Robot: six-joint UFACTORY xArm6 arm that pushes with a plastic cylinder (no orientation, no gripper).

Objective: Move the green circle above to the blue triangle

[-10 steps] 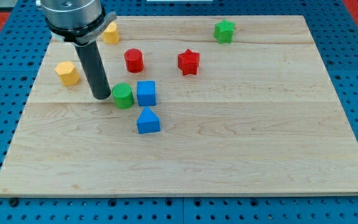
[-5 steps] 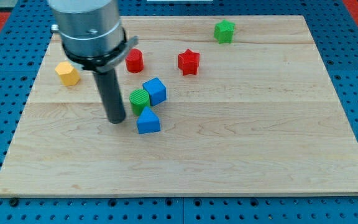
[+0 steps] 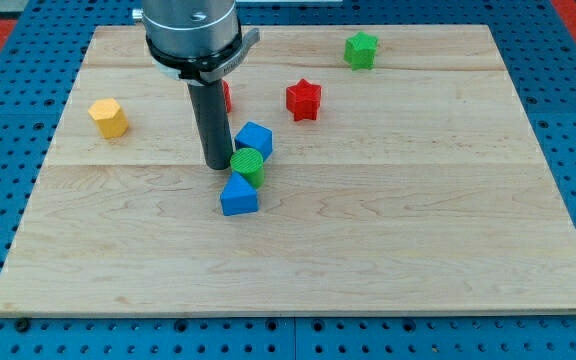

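The green circle point(image 3: 248, 165) sits near the board's middle, touching the top of the blue triangle point(image 3: 238, 196) and the lower left of the blue cube point(image 3: 254, 140). My tip point(image 3: 217, 164) is down on the board just left of the green circle, close to or touching it. The rod rises toward the view's top and hides most of a red cylinder point(image 3: 225, 95).
A red star point(image 3: 304, 99) lies right of the rod. A green star point(image 3: 361, 49) is at the top right. A yellow hexagon block point(image 3: 109, 118) is at the left. The wooden board point(image 3: 418, 220) lies on a blue pegboard.
My tip swung down, then up and right, ending beside the green circle. The green circle slid right and down onto the blue triangle's top; the blue cube was nudged right and turned.
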